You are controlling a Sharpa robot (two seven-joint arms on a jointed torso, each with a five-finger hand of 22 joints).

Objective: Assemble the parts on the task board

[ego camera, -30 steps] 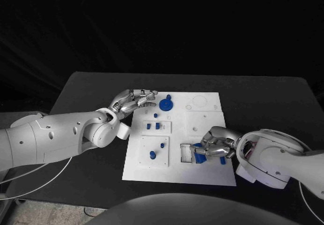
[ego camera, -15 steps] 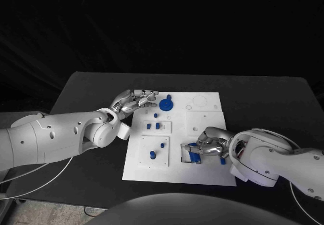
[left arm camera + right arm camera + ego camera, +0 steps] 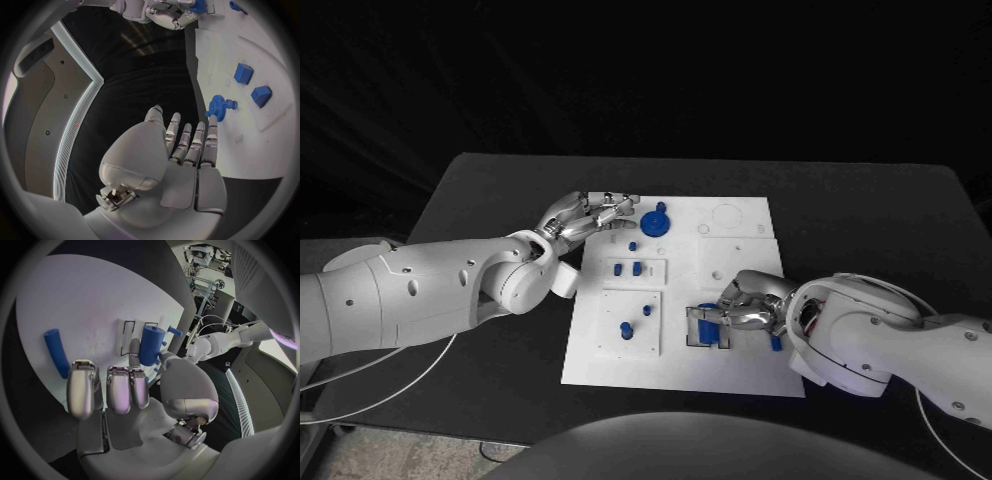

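**Right hand on the blue block at the board's slot**

I see my right hand [image 3: 744,306] low on the white board [image 3: 733,372], at about five o'clock from the board's centre. Its thumb and fingers pinch a blue block [image 3: 150,344] and hold it lengthwise over a rectangular slot [image 3: 701,327] in the board; in the right wrist view the other fingers [image 3: 119,390] lie side by side, curled down over the board. I cannot tell whether the block is seated in the slot. A blue peg [image 3: 56,352] lies flat on the board just beside that hand.

My left hand [image 3: 589,215] hangs at the board's far left corner, around eleven o'clock, holding nothing. Its fingers [image 3: 187,142] are stretched out and close together. A blue gear [image 3: 219,106] stands on the board just beyond the fingertips, apart from them. Two small blue cubes [image 3: 244,73] sit farther along the board.
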